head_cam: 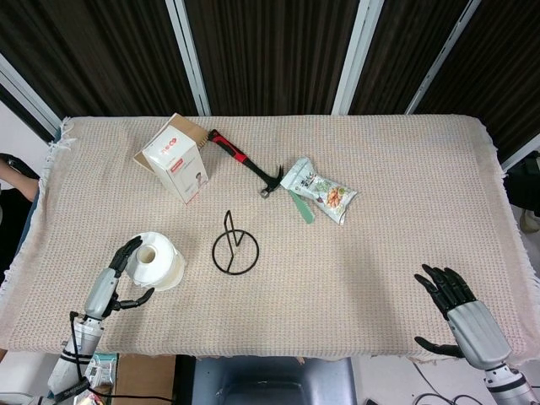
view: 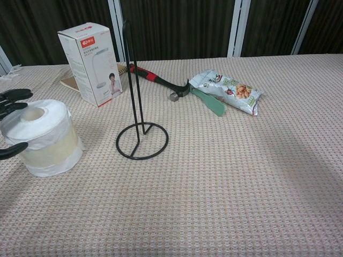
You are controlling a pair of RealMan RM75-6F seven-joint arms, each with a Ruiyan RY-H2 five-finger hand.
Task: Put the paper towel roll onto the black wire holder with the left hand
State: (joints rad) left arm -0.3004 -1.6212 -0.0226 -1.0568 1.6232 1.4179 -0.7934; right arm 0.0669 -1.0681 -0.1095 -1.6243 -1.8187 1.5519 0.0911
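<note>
A white paper towel roll stands on end at the near left of the table. The black wire holder stands upright just to its right, bare. My left hand is spread open beside the roll's left side, fingers near its top rim and thumb low by its base, with no firm hold showing. Off the near right edge of the table, my right hand hangs open and holds nothing.
A white carton stands behind the roll. A red-and-black hammer and a snack bag on a green tool lie at the middle back. The beige cloth covers the table.
</note>
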